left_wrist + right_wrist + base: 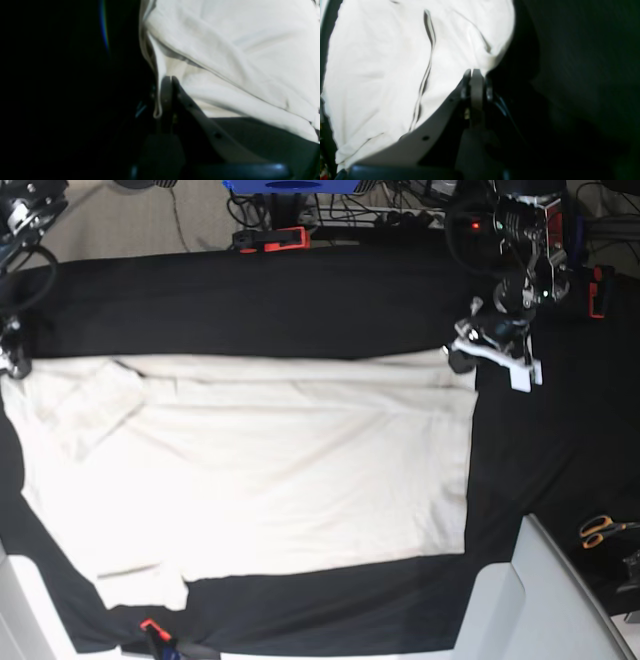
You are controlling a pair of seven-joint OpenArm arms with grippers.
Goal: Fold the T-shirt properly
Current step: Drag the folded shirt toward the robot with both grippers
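Observation:
The cream T-shirt (260,470) lies spread flat on the black cloth (300,310), sleeves toward the left of the base view, with a narrow fold line along its far edge. My left gripper (462,358) is at the shirt's far right corner. In the left wrist view the left gripper (168,80) is shut, with the T-shirt (225,45) edge pinched between its fingers. My right gripper (12,365) is at the far left corner. In the right wrist view the right gripper (473,72) is shut on the T-shirt (382,62) edge.
Orange-handled scissors (605,528) lie on the cloth at the right. Red clamps (270,240) hold the far table edge, and a red clip (150,628) sits at the near edge. A pale grey panel (530,600) rises at the near right corner.

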